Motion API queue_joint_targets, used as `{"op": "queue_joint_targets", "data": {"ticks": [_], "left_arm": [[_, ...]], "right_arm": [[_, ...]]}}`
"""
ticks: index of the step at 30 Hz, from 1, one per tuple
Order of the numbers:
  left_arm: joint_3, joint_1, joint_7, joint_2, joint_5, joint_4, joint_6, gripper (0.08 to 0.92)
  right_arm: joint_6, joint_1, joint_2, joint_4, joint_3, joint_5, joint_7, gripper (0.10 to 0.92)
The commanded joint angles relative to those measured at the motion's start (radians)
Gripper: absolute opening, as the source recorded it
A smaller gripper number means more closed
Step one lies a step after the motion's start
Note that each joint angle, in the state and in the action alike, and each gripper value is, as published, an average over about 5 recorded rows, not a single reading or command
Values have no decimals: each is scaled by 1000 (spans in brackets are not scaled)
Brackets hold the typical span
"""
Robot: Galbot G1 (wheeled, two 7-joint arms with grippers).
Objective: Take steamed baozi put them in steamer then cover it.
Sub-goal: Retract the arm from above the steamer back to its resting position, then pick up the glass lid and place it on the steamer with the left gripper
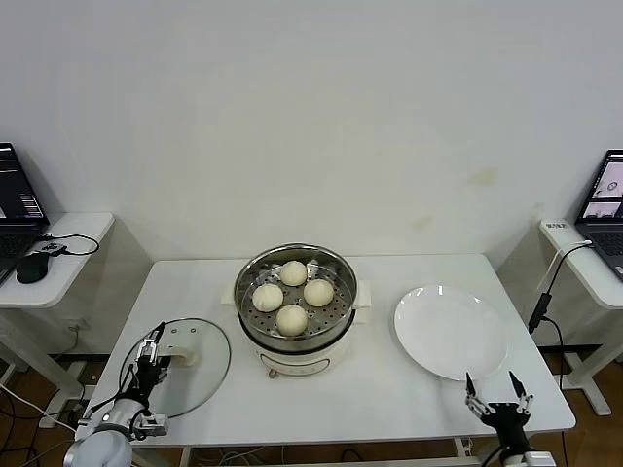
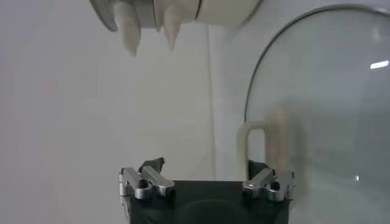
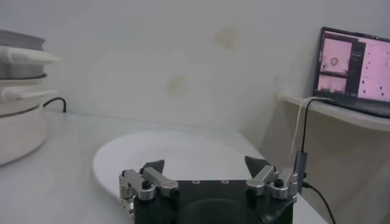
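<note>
Several pale baozi (image 1: 292,319) lie on the perforated tray inside the steel steamer (image 1: 336,326) at the table's middle. The steamer is uncovered. The round glass lid (image 1: 200,379) lies flat on the table at front left, its cream handle (image 1: 181,356) up. My left gripper (image 1: 148,352) is open and empty, low over the lid's left edge, just short of the handle. In the left wrist view (image 2: 206,165) the handle (image 2: 259,143) stands just ahead of one open finger. My right gripper (image 1: 498,399) is open and empty at the front right edge.
A flat white plate (image 1: 450,331) lies right of the steamer, bare, just beyond the right gripper; it also shows in the right wrist view (image 3: 177,155). Side tables with laptops (image 1: 605,199) stand off both ends of the table. A cable (image 1: 545,292) hangs at the right.
</note>
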Motion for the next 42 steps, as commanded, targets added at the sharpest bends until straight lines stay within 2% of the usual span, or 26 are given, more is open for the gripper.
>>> {"op": "queue_joint_targets", "data": {"ticks": [1, 6, 17, 23, 28, 37, 42], "left_arm": [[7, -40, 1, -1, -9, 52, 0, 823], [8, -39, -5, -3, -15, 57, -3, 766], [10, -20, -21, -3, -49, 39, 6, 455], [-6, 33, -34, 19, -103, -68, 54, 281], [-50, 106, 6, 62, -172, -230, 152, 154], [-135, 158, 146, 147, -227, -496, 281, 134], [-76, 141, 216, 216, -309, -625, 359, 134]], "right_arm": [[2, -1, 3, -8, 0, -7, -1, 823], [4, 0, 3, -12, -1, -9, -3, 823], [9, -2, 3, -11, -5, -15, -5, 823], [13, -9, 4, -4, -15, -21, -7, 823], [14, -26, 7, 21, -20, -31, -7, 823], [17, -42, 11, 45, -39, -41, -7, 823], [21, -48, 16, 49, -59, -56, -8, 823]]}}
